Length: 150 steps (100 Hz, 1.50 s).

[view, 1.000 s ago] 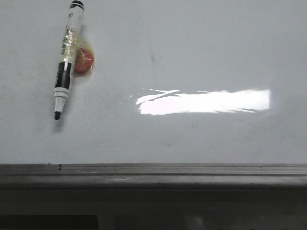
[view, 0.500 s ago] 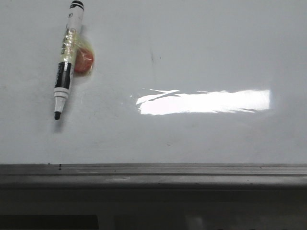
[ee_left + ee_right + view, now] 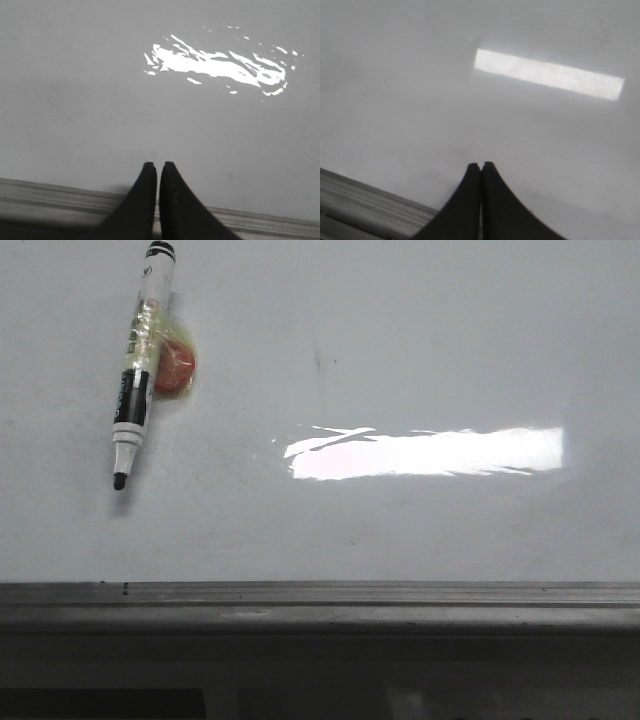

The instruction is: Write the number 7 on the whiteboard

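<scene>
The whiteboard (image 3: 400,330) is a glossy pale grey board that fills the front view, with a bright glare patch (image 3: 425,453) and a dark metal frame edge (image 3: 320,595) at the near side. No number 7 shows on it; only faint smudge marks. A black-and-white marker (image 3: 138,365) lies uncapped at the far left, tip toward the near edge. Neither gripper shows in the front view. My left gripper (image 3: 155,165) is shut and empty over the board near its frame. My right gripper (image 3: 481,164) is shut and empty over bare board (image 3: 420,75).
A small red-orange round object (image 3: 175,367) with yellowish tape sits against the marker's right side. The board's frame shows in the left wrist view (image 3: 50,192) and the right wrist view (image 3: 365,200). A dark strip lies below the frame in the front view.
</scene>
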### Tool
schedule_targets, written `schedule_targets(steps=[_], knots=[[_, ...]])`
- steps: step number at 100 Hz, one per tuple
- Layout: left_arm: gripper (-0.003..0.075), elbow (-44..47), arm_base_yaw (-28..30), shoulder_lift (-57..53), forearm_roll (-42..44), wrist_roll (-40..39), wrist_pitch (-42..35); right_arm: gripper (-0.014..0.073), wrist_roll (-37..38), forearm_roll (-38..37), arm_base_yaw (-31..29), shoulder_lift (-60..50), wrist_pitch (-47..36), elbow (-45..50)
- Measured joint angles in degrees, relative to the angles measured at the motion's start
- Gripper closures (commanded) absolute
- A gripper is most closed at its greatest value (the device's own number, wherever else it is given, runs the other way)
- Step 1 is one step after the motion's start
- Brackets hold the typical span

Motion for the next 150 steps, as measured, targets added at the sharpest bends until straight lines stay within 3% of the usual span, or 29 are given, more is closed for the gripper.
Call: schedule_targets(steps=[31,55,81,104,128,150], knots=[[0.0741,0.00,0.00,0.00,0.00,0.00,0.00,0.0659,0.00,2.77,0.00,0.00,-13.11,0.00],[0.0741,0.07,0.00,0.00,-2.07,0.00,-2.64,0.0659,0.00,15.26,0.00,0.00,-17.34,0.00],[0.0741,0.07,0.00,0.00,-22.81,0.00,-15.11,0.0659,0.00,20.47,0.00,0.00,-23.16,0.00],[0.0741,0.07,0.00,0.00,-38.53,0.00,-19.16,0.0659,0.00,23.08,0.00,0.00,-24.00,0.00],[0.0741,0.07,0.00,0.00,-56.81,0.00,-21.13,0.0659,0.00,23.85,0.00,0.00,-19.68,-6.37],[0.0741,-0.31,0.00,0.00,-58.50,0.00,-21.76,0.0657,0.40,23.85,0.00,-0.09,-3.05,-15.37]])
